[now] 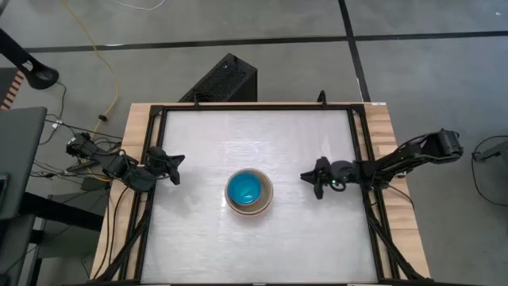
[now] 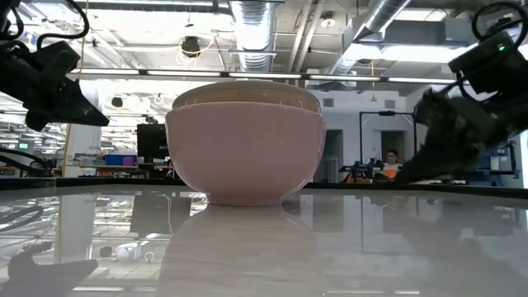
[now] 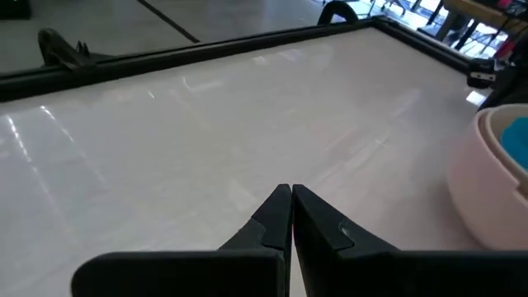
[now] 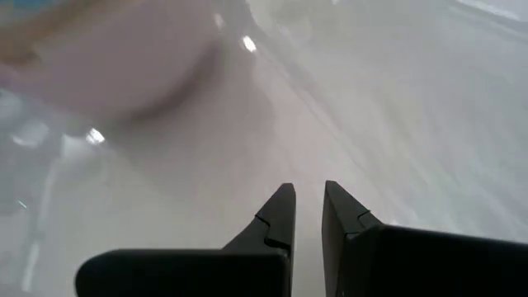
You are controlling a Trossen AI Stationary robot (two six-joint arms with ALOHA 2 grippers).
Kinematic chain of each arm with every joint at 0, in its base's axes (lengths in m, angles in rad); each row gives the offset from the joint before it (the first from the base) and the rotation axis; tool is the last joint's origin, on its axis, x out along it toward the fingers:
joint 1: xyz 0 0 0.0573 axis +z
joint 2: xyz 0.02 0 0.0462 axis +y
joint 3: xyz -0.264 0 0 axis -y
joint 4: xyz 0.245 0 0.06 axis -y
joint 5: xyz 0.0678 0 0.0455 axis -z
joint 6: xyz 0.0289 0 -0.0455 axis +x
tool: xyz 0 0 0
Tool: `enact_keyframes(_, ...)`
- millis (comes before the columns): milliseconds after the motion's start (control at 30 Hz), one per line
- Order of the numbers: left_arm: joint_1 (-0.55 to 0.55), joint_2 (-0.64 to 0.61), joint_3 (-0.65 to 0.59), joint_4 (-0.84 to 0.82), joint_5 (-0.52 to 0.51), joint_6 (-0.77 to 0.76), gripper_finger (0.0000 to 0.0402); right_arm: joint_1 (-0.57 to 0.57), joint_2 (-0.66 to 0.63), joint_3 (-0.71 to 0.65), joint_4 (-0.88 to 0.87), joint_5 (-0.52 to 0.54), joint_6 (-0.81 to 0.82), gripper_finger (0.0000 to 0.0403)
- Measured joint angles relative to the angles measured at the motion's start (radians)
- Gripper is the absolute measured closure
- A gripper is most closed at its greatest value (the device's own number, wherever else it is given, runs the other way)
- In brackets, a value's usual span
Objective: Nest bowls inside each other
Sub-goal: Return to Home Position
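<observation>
The bowls stand nested in one stack (image 1: 249, 191) at the middle of the table. A salmon-pink bowl (image 2: 245, 157) is outermost and rests on its base. A beige rim (image 2: 247, 87) shows above it, and a blue bowl (image 1: 244, 189) lies innermost. My left gripper (image 1: 176, 168) hovers near the table's left edge, shut, its tips (image 3: 290, 191) together and holding nothing. My right gripper (image 1: 311, 181) hangs right of the stack, low over the table. Its fingers (image 4: 307, 191) stand a narrow gap apart with nothing between them. The pink bowl (image 4: 124, 74) lies ahead of it.
A black frame (image 1: 361, 143) borders the white tabletop. A black box (image 1: 226, 79) stands beyond the far edge, and cables (image 1: 79, 151) lie off the left side. Bare tabletop surrounds the stack. A person (image 2: 390, 158) shows far back in the room.
</observation>
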Motion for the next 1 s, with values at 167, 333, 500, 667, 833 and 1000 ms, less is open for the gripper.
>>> enact_keyframes(167,0.0,0.003,0.0,-0.002,0.012,0.063,0.0401,0.0,0.0,0.0,-0.116,0.0,0.002,0.037)
enact_keyframes(333,0.0,0.003,0.0,-0.002,0.021,0.072,0.0401,0.0,0.0,-0.001,-0.127,0.001,0.002,0.037)
enact_keyframes(500,0.0,0.003,-0.001,0.004,0.069,0.032,0.0401,0.001,0.0,0.001,-0.12,0.001,0.018,0.037)
enact_keyframes(667,0.0,0.003,-0.002,0.007,0.081,0.028,0.0401,0.001,0.001,0.025,-0.122,0.001,0.013,0.037)
enact_keyframes(833,0.0,0.003,-0.002,0.01,0.133,0.036,0.0401,0.005,-0.009,0.075,0.015,-0.015,-0.045,0.037)
enact_keyframes(1000,0.0,0.003,-0.002,0.011,0.172,0.014,0.0401,0.017,-0.089,0.126,0.171,-0.053,-0.175,0.0372)
